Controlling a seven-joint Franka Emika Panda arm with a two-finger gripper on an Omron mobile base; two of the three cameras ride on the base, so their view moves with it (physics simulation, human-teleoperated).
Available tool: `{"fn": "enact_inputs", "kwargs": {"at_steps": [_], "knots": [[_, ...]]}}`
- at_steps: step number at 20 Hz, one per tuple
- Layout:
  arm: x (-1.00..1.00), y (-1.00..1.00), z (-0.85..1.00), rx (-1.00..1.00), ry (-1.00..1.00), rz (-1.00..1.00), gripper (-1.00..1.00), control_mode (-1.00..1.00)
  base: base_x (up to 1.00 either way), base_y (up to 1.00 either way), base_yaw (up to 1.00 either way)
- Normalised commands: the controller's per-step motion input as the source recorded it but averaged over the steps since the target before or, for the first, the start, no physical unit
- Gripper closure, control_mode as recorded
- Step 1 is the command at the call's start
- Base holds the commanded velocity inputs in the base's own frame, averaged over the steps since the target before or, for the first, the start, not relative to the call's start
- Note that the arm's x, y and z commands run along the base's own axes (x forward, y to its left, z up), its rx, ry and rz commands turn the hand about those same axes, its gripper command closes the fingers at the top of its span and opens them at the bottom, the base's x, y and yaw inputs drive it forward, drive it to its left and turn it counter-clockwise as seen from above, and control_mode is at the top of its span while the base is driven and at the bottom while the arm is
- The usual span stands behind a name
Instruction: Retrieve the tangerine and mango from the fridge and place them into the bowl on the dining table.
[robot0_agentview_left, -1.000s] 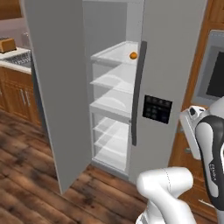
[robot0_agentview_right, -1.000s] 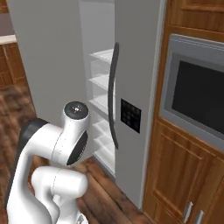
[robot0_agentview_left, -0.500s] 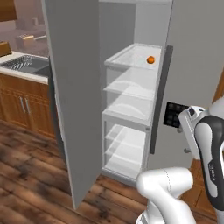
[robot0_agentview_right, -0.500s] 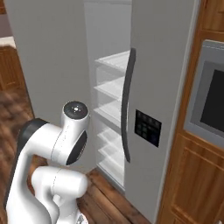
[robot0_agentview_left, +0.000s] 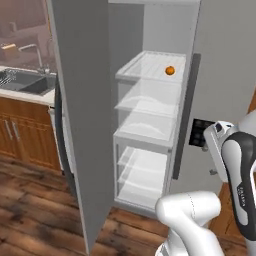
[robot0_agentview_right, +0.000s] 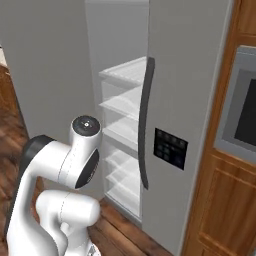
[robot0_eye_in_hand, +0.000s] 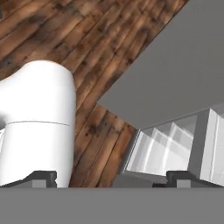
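fridge (robot0_agentview_left: 220, 75) left door open; tangerine (robot0_agentview_left: 170, 70) on top shelf (robot0_agentview_left: 150, 67); gripper (robot0_eye_in_hand: 111, 179) fingers spread wide, empty, over wood floor (robot0_eye_in_hand: 83, 39).

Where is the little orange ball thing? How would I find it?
Look at the tall grey fridge with its left door swung open. Inside, on the top clear shelf, near the right side, sits a small round tangerine. It is the only orange thing among the white shelves.
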Motion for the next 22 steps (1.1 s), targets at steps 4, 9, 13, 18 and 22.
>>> {"fn": "enact_inputs", "kwargs": {"at_steps": [4, 9, 13, 18, 22], "knots": [[0.0, 0.0, 0.0, 0.0, 0.0, 0.0, -1.0, 1.0, 0.31, 0.17, -0.33], [0.0, 0.0, 0.0, 0.0, 0.0, 0.0, -1.0, 1.0, 0.32, 0.21, -0.36], [0.0, 0.0, 0.0, 0.0, 0.0, 0.0, -1.0, 1.0, 0.39, 0.4, -0.32], [0.0, 0.0, 0.0, 0.0, 0.0, 0.0, -1.0, 1.0, 0.46, 0.56, -0.21], [0.0, 0.0, 0.0, 0.0, 0.0, 0.0, -1.0, 1.0, 0.49, 0.56, -0.12]]}}
